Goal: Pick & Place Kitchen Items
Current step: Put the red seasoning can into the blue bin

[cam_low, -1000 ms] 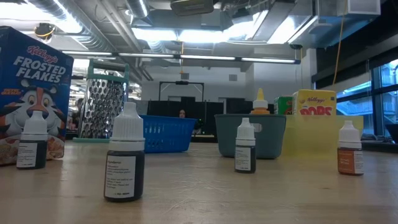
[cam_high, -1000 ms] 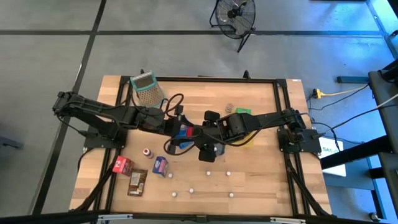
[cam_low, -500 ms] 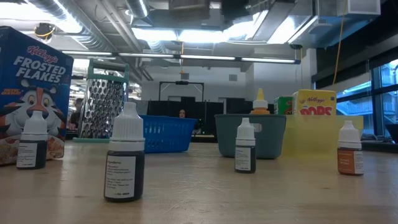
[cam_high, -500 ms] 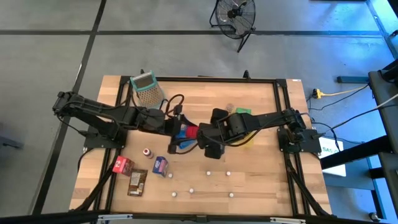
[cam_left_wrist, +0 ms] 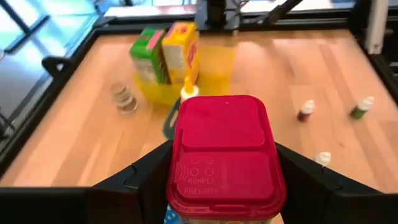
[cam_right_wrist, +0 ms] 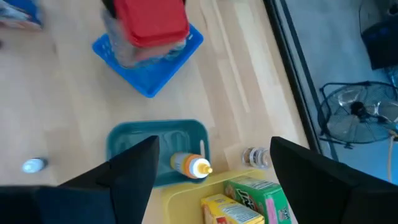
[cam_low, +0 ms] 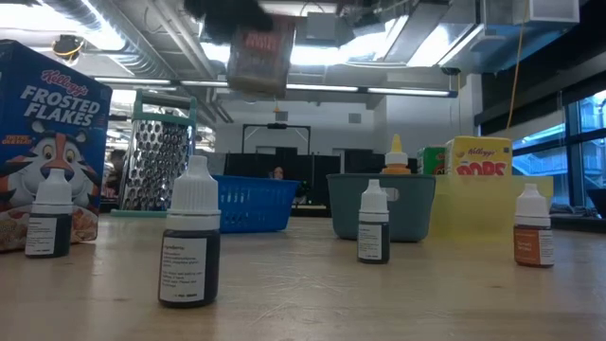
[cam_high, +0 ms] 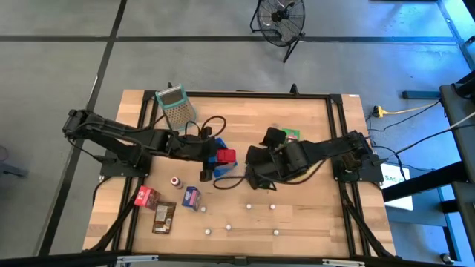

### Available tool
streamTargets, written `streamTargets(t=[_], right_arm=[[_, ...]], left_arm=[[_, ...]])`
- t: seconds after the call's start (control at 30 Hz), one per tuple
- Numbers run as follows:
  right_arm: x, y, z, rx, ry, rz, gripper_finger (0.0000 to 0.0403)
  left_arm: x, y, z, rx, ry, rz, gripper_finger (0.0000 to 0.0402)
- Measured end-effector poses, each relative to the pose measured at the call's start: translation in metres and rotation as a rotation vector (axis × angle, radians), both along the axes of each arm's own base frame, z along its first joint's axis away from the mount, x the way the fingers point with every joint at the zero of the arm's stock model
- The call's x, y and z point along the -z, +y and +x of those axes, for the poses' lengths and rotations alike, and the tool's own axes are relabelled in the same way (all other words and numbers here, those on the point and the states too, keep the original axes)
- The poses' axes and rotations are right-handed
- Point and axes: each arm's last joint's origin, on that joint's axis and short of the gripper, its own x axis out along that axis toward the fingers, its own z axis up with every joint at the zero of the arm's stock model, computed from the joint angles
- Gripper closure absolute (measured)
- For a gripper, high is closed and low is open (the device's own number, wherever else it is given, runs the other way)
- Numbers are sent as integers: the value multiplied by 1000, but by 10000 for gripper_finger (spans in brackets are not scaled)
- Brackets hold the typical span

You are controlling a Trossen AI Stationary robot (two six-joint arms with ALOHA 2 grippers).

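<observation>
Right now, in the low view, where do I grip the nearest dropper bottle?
Take the dropper bottle by its body below the white cap, from straight above: it stands upright; right tool is open, left tool holds the red-lidded container.

— Where do your cameras sit?
— Overhead, you look straight down on the whole tabletop. Low, you face level across it, bottles close. Each wrist view peers forward over its own jaws; both share the yellow tray and the red-lidded container.
</observation>
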Motion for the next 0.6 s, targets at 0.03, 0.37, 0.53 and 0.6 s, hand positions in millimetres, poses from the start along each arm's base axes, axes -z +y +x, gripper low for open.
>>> streamTargets(t=[0.03,0.37,0.53,0.6], right_arm=[[-2,4,-3,-5,-13,-5,94],[-7,42,-23,-60,-82,-24,94],[-8,53,-29,-77,-113,-67,94],[-9,55,-30,-83,-118,-74,94]], left_arm=[[6,0,-1,-4,5,0,179],[38,9,-7,-139,7,86,178],[51,20,-10,-84,65,110,178],[55,26,-10,-40,81,87,178]])
